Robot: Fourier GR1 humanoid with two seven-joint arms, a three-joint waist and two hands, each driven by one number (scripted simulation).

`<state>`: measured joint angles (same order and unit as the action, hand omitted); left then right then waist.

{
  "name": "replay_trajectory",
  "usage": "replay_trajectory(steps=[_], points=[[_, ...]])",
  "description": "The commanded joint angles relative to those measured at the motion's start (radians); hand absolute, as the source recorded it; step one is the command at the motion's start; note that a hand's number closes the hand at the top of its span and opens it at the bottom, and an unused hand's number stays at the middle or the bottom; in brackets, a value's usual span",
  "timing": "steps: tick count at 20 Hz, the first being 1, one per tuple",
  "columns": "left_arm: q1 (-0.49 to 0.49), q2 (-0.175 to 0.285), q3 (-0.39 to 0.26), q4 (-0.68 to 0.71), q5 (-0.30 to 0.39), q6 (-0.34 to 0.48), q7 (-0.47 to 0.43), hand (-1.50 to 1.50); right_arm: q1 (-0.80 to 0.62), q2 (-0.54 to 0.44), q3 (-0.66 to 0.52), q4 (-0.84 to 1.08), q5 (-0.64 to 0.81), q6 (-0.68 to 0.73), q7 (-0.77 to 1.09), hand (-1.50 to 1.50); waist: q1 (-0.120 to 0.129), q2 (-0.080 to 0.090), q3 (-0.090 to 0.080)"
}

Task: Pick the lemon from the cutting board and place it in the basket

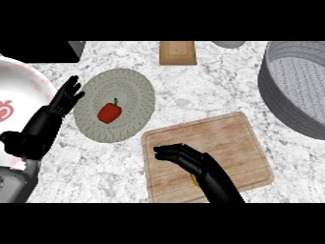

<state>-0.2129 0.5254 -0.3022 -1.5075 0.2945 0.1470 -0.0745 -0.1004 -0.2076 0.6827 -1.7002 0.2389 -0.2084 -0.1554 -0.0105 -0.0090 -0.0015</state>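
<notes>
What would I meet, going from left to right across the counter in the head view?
White bowl → left hand → grey plate with a red pepper → cutting board → basket.

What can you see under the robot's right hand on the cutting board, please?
Only a yellow sliver of what is likely the lemon shows beneath the right hand over the cutting board. The rest of it is hidden by the hand.

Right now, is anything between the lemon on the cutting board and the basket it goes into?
Nothing visible. The lemon, mostly hidden under the right hand, lies on the cutting board; only counter lies between the board and the basket.
</notes>
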Motion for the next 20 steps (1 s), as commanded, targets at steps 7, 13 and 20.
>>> replay_trajectory(steps=[7, 13, 20], points=[[0.004, 0.006, 0.014, -0.006, -0.010, -0.008, 0.005, 0.00, -0.119, -0.234, -0.083, -0.257, 0.433, 0.068, 0.536, -1.50, -0.031, -0.008, -0.006], [0.023, -0.003, -0.003, -0.037, -0.021, -0.003, 0.022, 0.00, -0.166, -0.392, -0.083, -0.451, 0.271, 0.496, 0.787, -1.50, -0.013, -0.004, -0.004], [0.053, -0.009, 0.009, -0.057, -0.050, -0.019, -0.024, 0.00, -0.207, -0.406, -0.231, -0.655, -0.097, 0.776, 1.097, -1.50, 0.008, 0.006, -0.001]])
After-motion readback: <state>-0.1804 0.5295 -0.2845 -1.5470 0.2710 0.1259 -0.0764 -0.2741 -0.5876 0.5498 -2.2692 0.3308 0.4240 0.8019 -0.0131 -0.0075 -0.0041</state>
